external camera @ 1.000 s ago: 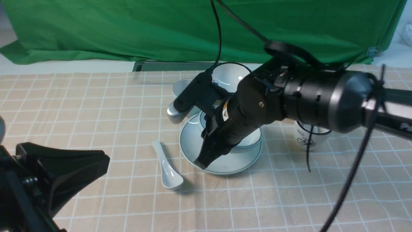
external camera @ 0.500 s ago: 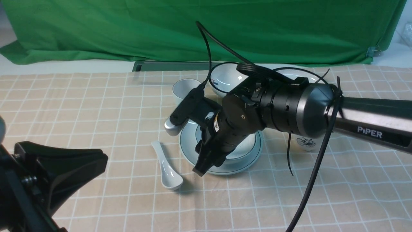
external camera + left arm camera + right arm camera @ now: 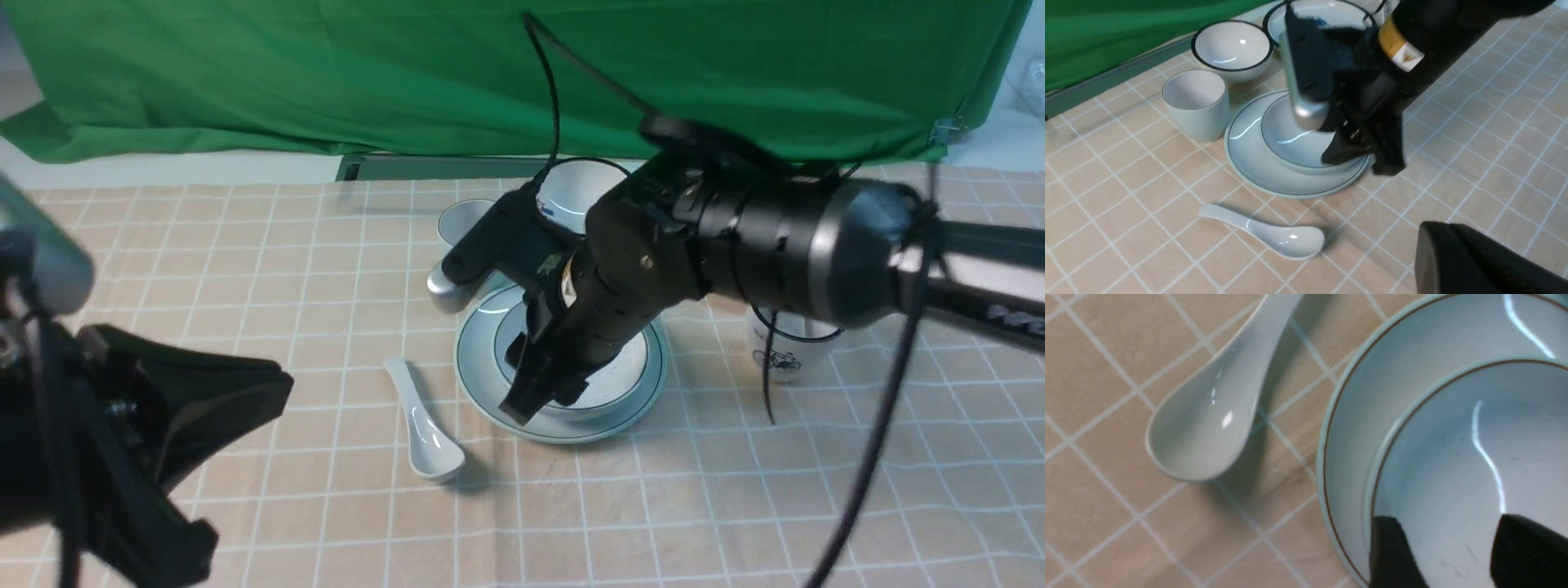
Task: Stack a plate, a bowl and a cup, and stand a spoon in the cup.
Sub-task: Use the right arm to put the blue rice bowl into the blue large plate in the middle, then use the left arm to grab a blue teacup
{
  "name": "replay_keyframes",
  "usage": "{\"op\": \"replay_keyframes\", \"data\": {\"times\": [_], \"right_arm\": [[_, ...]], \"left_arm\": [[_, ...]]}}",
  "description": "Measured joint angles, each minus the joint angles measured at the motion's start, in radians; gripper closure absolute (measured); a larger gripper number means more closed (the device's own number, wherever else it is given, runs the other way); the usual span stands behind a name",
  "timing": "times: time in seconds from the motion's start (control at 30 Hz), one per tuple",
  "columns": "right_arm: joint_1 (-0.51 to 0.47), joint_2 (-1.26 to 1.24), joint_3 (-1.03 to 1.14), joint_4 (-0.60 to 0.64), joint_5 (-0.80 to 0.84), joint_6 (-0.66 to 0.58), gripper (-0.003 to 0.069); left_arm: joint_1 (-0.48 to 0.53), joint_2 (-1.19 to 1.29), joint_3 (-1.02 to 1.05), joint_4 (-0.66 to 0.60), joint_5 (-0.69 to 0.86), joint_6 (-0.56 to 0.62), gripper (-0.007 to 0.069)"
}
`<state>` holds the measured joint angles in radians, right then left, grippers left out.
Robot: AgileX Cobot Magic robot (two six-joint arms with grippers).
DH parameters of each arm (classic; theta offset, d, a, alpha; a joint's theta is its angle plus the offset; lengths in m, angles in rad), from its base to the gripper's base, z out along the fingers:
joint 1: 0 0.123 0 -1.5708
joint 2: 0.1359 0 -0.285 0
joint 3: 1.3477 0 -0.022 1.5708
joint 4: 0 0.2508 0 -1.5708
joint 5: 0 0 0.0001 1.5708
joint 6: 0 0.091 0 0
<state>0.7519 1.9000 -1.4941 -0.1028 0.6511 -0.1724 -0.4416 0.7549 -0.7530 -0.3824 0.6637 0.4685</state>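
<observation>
The bowl (image 3: 608, 384) sits on the plate (image 3: 473, 359), right beneath my right pincer (image 3: 535, 384), which hangs released, its arm angled down from the right. My left pincer (image 3: 282, 384) is clenched, well apart from them.

Black arms (image 3: 718, 237) (silver-banded, too) trail black cables (image 3: 882, 408).

A wide, shallow pale blue-grey bowl (image 3: 1453, 465) with a thin dark rim line sits on a matching round plate (image 3: 1349, 457). The right gripper's (image 3: 1453, 539) black fingertips stand apart over it. Left of the plate, a glossy white ceramic spoon (image 3: 1208, 416) lies on beige checked cloth (image 3: 1098, 506).
</observation>
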Motion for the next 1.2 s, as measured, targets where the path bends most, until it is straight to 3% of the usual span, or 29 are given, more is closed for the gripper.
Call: {"op": "replay_keyframes", "data": {"times": [0.13,0.27,0.33,0.53,0.63,0.7,0.8,0.93,1.07,1.2], "right_arm": [[-0.004,-0.176,0.000,0.000,0.160,0.002,0.0333],[-0.031,-0.393,0.067,-0.002,0.303,0.060,0.0422],[-0.042,-0.495,0.147,-0.004,0.334,0.099,0.0454],[-0.042,-0.743,0.356,-0.003,0.332,0.159,0.0463],[-0.042,-0.878,0.485,-0.003,0.323,0.191,0.0463],[-0.042,-0.968,0.556,-0.003,0.323,0.215,0.0461],[-0.042,-1.068,0.624,-0.003,0.321,0.248,0.0460],[-0.042,-1.150,0.665,-0.002,0.321,0.292,0.0455],[-0.042,-1.190,0.667,-0.003,0.315,0.313,0.0452],[-0.042,-1.202,0.670,-0.003,0.297,0.322,0.0451]], "left_arm": [[0.000,0.215,-0.136,0.066,0.067,-0.001,0.0622],[0.001,0.533,-0.351,0.139,0.136,0.036,0.0621],[0.014,0.677,-0.472,0.157,0.181,0.072,0.0620],[0.048,0.986,-0.791,0.175,0.315,0.189,0.0591],[0.053,1.146,-0.985,0.208,0.404,0.238,0.0512],[0.053,1.239,-1.090,0.212,0.428,0.243,0.0414],[0.053,1.327,-1.191,0.216,0.429,0.250,0.0283],[0.053,1.408,-1.240,0.230,0.395,0.257,0.0180],[0.053,1.477,-1.244,0.264,0.341,0.258,0.0173],[0.053,1.549,-1.244,0.301,0.271,0.258,0.0236]]}}
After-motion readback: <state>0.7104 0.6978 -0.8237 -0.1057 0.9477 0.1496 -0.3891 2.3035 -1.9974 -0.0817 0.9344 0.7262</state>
